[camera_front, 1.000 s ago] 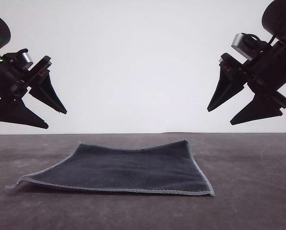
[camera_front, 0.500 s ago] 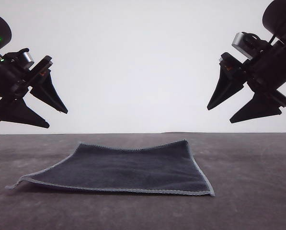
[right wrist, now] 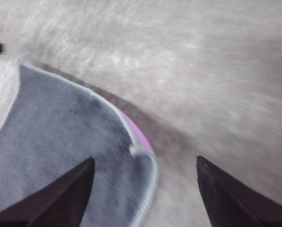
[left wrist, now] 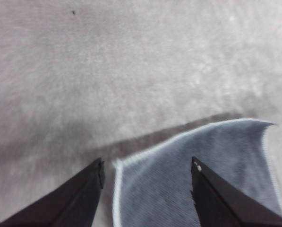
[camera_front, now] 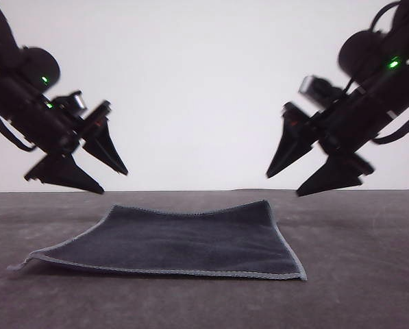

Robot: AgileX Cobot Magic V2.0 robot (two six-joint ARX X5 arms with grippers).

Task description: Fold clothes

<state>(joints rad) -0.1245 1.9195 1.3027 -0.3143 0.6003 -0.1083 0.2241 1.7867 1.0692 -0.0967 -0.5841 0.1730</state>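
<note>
The clothes [camera_front: 183, 240] are one dark charcoal cloth with light grey stitched edging, lying flat on the table, its far edge slightly raised. My left gripper [camera_front: 112, 179] hangs open in the air above the cloth's far left corner [left wrist: 119, 165]. My right gripper [camera_front: 283, 184] hangs open above the far right corner [right wrist: 138, 150], where a sliver of purple underside [right wrist: 143, 137] shows. Neither gripper touches the cloth.
The grey table [camera_front: 362, 288] stretches around the cloth on every side. A plain white wall [camera_front: 204, 89] stands behind it.
Both arms have swung inward and downward toward the cloth's far corners. The cloth has not moved.
</note>
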